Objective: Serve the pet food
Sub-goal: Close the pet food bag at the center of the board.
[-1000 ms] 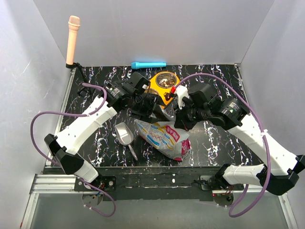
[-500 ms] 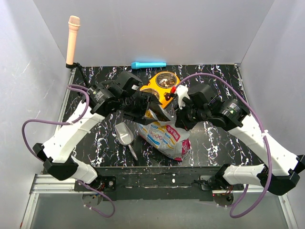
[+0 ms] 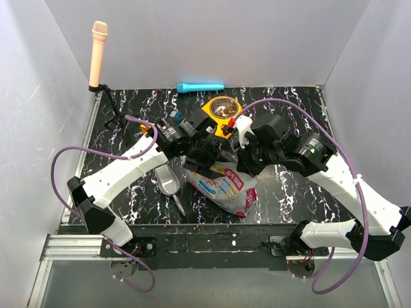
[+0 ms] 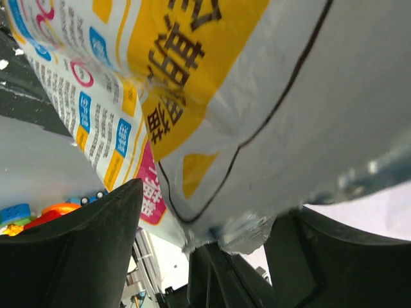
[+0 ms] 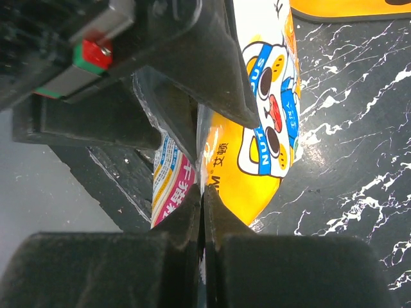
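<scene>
Right fingers [image 5: 168, 226] pinching bag [image 5: 270, 115] edge, pet food [image 3: 222, 110] in bowl [image 3: 207, 109] behind

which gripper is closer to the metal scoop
Left. The left gripper is at the bag's top, just right of the scoop; the right gripper is farther right, across the bag.

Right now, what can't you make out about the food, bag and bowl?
Inside the bag: foil hides it in every view.
Near compartment of the yellow bowl: top view, left arm covers it.
Amount of pet food in the far compartment: top view, too small.
Mouth of the bag: wrist views too close, cropped by edges.
</scene>
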Robot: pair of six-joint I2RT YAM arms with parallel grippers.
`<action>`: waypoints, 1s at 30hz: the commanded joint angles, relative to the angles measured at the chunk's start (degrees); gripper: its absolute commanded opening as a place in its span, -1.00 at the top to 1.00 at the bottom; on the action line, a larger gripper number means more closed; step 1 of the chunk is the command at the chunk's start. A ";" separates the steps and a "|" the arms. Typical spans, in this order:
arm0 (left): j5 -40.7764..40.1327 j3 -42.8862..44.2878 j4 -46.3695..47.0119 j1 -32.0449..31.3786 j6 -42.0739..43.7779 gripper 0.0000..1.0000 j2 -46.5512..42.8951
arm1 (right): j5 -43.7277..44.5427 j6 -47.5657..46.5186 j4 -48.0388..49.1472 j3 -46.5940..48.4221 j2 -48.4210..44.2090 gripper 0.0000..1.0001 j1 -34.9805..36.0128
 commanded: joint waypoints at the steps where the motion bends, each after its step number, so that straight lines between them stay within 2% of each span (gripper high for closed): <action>1: -2.59 -5.03 6.28 -0.33 -5.93 -0.29 -2.83 | 1.65 -0.25 0.94 1.76 -3.15 0.97 0.92; 3: -3.99 -4.86 6.46 -0.33 -4.18 -0.02 -2.57 | 1.39 -1.12 1.55 0.27 -4.38 0.94 1.88; 6: -6.19 -4.51 6.73 -0.42 -3.56 0.32 -3.70 | 4.28 -2.70 5.23 -3.60 -6.32 0.44 4.69; 9: -8.74 -2.41 5.24 -0.42 -3.12 0.48 -4.06 | 9.02 -4.55 8.93 -6.41 -7.29 0.20 7.50; 13: -9.00 -1.70 4.97 -0.42 -2.77 0.69 -4.32 | 17.54 -8.24 14.99 -8.27 -7.47 0.14 9.88; 16: -9.62 -2.49 5.76 -0.42 -2.68 0.99 -4.76 | 18.96 -11.93 17.63 -8.97 -5.89 0.15 10.24; 21: -11.46 -2.49 4.01 -0.33 -2.33 1.00 -5.73 | 23.27 -16.50 22.46 -12.82 -5.61 0.16 10.41; 23: -11.03 -0.92 1.99 -0.33 -2.68 1.00 -4.77 | 20.65 -18.70 25.10 -15.38 -6.76 0.16 10.41; 28: -8.04 9.44 -8.29 0.63 -3.39 1.00 1.46 | 14.75 -24.15 29.84 -19.69 -9.31 0.11 11.20; 29: -7.86 11.73 -9.61 0.89 -2.77 1.00 2.70 | 14.92 -25.03 30.73 -20.13 -9.23 0.13 11.29; 30: -7.77 14.36 -11.36 1.16 -2.33 1.00 4.01 | 15.27 -25.90 31.52 -20.57 -9.05 0.27 11.20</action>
